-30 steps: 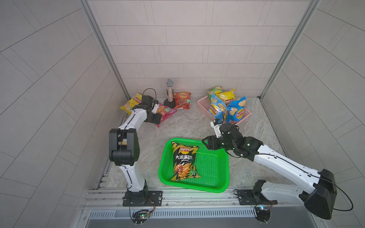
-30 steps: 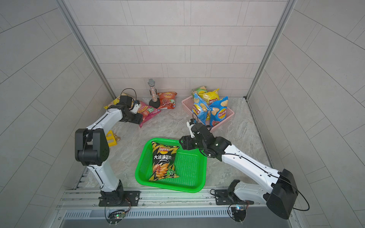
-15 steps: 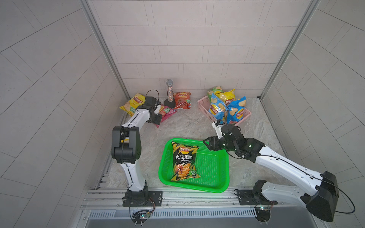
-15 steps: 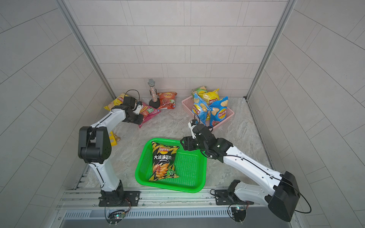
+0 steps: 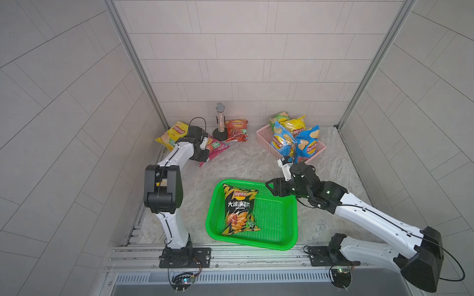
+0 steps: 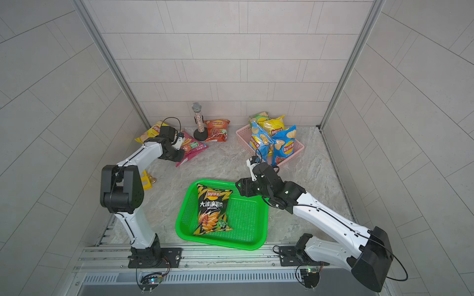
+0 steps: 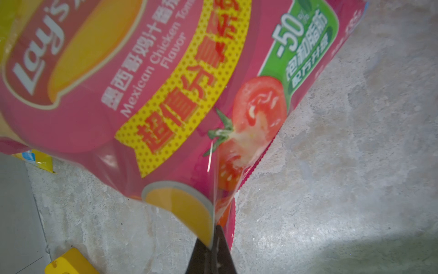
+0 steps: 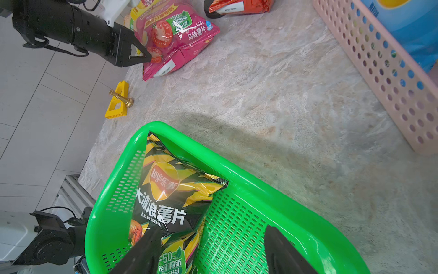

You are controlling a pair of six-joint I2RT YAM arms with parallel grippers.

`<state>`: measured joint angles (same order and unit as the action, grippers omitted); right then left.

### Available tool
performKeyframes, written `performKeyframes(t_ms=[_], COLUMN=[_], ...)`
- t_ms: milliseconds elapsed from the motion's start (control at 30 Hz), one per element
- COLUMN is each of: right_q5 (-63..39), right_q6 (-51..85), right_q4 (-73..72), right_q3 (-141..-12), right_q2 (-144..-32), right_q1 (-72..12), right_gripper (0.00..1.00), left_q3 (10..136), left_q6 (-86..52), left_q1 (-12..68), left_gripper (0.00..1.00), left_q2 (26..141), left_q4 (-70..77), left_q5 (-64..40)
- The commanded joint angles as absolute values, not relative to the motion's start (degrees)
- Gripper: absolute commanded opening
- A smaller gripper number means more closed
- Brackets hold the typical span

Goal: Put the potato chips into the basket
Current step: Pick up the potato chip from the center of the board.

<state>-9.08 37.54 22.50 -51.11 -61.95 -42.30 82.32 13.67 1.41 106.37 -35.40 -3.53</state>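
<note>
A magenta bag of potato chips (image 5: 215,149) (image 6: 193,148) (image 7: 142,95) lies at the back left. My left gripper (image 7: 214,237) (image 5: 203,156) (image 8: 148,55) is shut on this bag's near edge, and the foil creases up between the tips. The green basket (image 5: 256,246) (image 6: 223,244) (image 8: 260,189) sits front centre with a black bag of chips (image 5: 239,207) (image 8: 166,197) lying inside. My right gripper (image 8: 211,231) (image 5: 269,185) hangs open over the basket's far right corner, holding nothing.
A yellow bag (image 5: 174,133) lies behind the left gripper and a red bag (image 5: 237,129) beside a glittery microphone (image 5: 220,120). A pink basket (image 5: 265,144) at the back right holds blue, yellow and green bags. A yellow triangular piece (image 8: 117,100) lies by the left wall.
The left gripper has closed on the magenta bag's edge. The right arm has drifted slightly toward the front, its gripper still open.
</note>
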Motion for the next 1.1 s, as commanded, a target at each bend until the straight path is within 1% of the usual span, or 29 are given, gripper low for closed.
performKeyframes(t_ms=[0, 200, 300, 567, 767, 933, 1067], right_q5=[-8.0, -8.9, -11.0, -14.7, -17.1, -16.7, -13.5], right_q6=[36.7, 35.6, 35.0, 32.3, 30.1, 27.1, 23.9], right_q4=[22.5, 21.5, 19.7, 17.1, 16.4, 14.2, 13.8], right_q3=[-50.4, -50.1, -50.0, -51.0, -52.7, -54.2, -56.3], right_q2=[-60.5, -59.6, -59.5, -59.7, -60.6, -61.6, -63.3], right_q1=[-42.0, -42.0, -42.0, -42.8, -44.6, -47.7, -50.6], right_gripper=[0.73, 0.73, 0.73, 0.72, 0.71, 0.71, 0.71], left_q3=[81.0, 79.5, 80.1, 84.2, 86.8, 90.0, 92.0], left_q6=[16.4, 22.7, 24.2, 23.8, 22.2, 21.2, 21.4], left_q1=[1.2, 1.1, 1.1, 1.1, 1.1, 1.2, 1.2], left_gripper=[0.00, 0.00, 0.00, 0.00, 0.00, 0.00, 0.00], left_q2=[100.6, 93.7, 90.6, 85.9, 82.7, 81.6, 81.7], left_q4=[-38.3, -43.7, -46.5, -51.9, -53.0, -55.2, -57.6], left_q5=[-2.3, -5.1, -6.2, -8.3, -12.1, -14.4, -16.2])
